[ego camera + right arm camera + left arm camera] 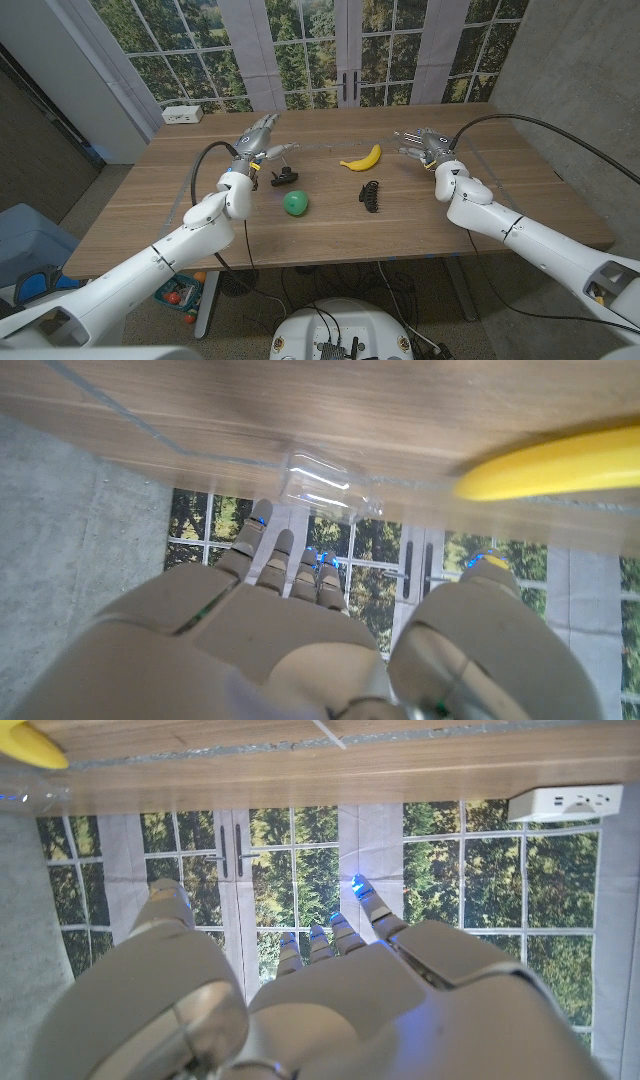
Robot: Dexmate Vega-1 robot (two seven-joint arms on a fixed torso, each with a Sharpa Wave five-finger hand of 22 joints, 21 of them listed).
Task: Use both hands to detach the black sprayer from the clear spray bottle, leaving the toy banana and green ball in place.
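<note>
Worktop: a wooden worktop [150, 210] that carries all the things; tall windows with trees stand behind its far edge.
Around: a white power strip [182, 114] lies at the far left corner, well apart from both hands.
Toy banana: the toy banana [361, 158] lies on the far half, between the two hands and nearer to the right one. In the right wrist view its yellow end [560, 465] is just beside the bottle.
Green ball: the green ball [295, 203] rests near the middle, on the near side of the left hand.
In the way: a black claw-shaped thing [371, 194] lies to the right of the ball, on the near side of the banana.
Black sprayer: the small black sprayer [283, 178] lies on the worktop between the left hand and the ball, apart from the fingers. It is too small to tell more.
Clear spray bottle: the clear spray bottle [320, 485] shows in the right wrist view, on the wood just beyond the right fingers and not touched. It is faint and blurred.
Left hand: the left hand [262, 135] is over the far left part, its fingers [372, 910] spread wide and holding nothing.
Right hand: the right hand [425, 143] is right of the banana, its fingers [262, 545] wide and holding nothing.
</note>
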